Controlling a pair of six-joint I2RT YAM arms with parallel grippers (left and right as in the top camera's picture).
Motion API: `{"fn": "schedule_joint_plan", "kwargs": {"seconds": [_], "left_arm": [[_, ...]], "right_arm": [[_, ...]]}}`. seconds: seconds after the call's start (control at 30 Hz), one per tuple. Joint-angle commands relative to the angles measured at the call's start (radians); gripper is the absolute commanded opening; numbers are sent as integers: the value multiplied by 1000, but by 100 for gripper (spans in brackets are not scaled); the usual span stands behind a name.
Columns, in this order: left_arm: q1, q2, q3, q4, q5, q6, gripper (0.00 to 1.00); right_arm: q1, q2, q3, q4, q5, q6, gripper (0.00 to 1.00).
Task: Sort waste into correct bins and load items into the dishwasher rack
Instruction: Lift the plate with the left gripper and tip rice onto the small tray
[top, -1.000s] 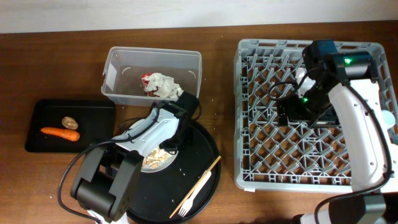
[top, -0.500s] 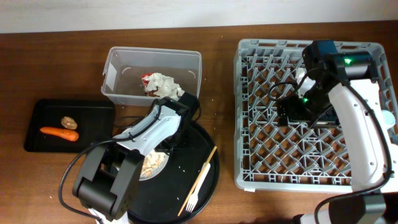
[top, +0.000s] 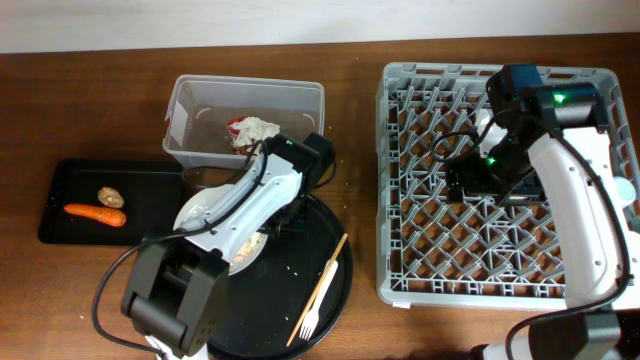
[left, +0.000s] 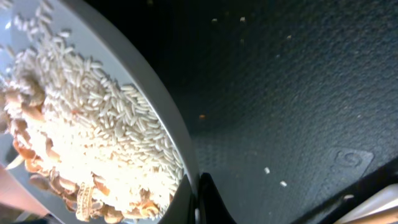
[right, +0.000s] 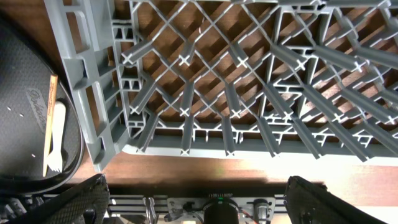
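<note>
The left hand (left: 200, 205) is clenched on the rim of the white round plate (top: 203, 212), two dark fingers showing at the plate's edge in the wrist view. The plate lies at the 10 o'clock edge of the large round black tray (top: 300, 295) and juts past it over the brown wooden surface (top: 80, 100). Whether it is lifted clear of the tray is hard to tell from above. The beige crumbly food heap (left: 81, 143), rice grains and pale curled pieces, covers most of the plate. At 11 o'clock on the surface stands the clear rectangular plastic tub (top: 245, 84), holding the crumpled white tissues (top: 262, 130) with the small red-and-silver wrapper (top: 233, 127) touching them. At 9 o'clock is the shallow flat black rectangular tray (top: 60, 225), with the orange carrot (top: 95, 213) and, just beside it, the small brown lump (top: 111, 196). The thin wooden chopsticks (top: 340, 252) and white plastic fork (top: 316, 302) lie side by side at the round tray's 4 o'clock side. The large square grey plastic dishwasher rack (top: 400, 260) fills the 3 o'clock side. The right hand (top: 478, 180) hangs over the rack's middle, fingers spread wide and grasping nothing.
</note>
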Motion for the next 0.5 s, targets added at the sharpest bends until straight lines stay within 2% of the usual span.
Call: {"fn": "schedule_joint_plan", "kwargs": {"seconds": [0.0,0.23,0.37,0.47], "left_arm": [[21,-41,75,-43,-89,-3,0],[237,-74,144,-4,-87,104,0],[390,-74,144,125,66,235,0],[461,-74,144,182,112,293,0]], "right_arm": [[-5,-21,-6,1,9,3,94],[-5,-21,-6,-3,9,3,94],[-5,-21,-6,-4,9,3,94],[-5,-21,-6,-4,9,3,94]]}}
